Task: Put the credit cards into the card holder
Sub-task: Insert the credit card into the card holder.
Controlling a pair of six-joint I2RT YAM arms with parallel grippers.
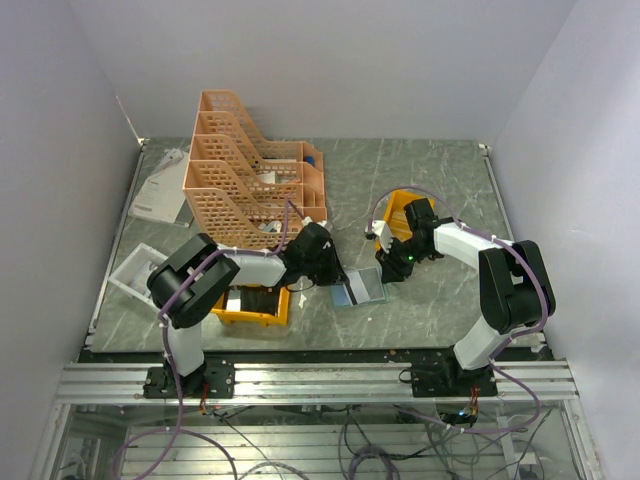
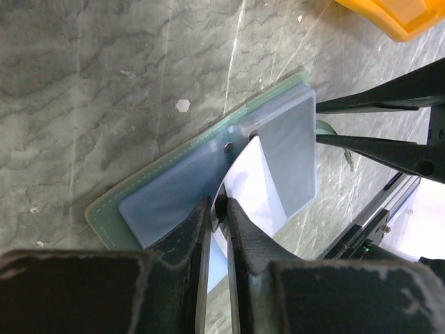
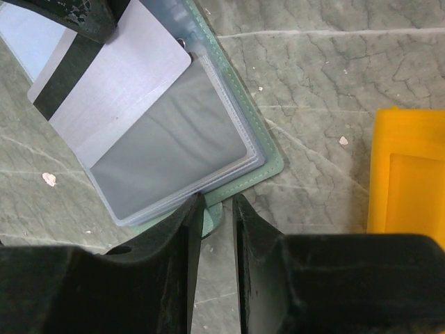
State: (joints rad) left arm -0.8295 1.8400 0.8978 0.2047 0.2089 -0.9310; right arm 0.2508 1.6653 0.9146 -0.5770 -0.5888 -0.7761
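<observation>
Left gripper [image 2: 221, 205] fingers pinch a card [image 2: 254, 177] by its near end, its far end over the open holder [image 2: 174, 198].

Holder lies flat near the middle of the table's [image 1: 430, 180] front edge, between the arms. The card's leading corner sits by the spine at a clear sleeve [image 3: 174, 146]; through the glare it is hard to say whether it has entered. Right gripper [image 3: 217, 205] fingers stand narrowly apart astride the snap tab [image 3: 212, 214]; I cannot tell if they clamp it. The step should go best with the card kept shallow and square to the sleeve mouth, slid slowly while the tab side is steadied. A bin [image 3: 410, 174] sits just beside, a rack [image 1: 245, 170] towards the back left.
</observation>
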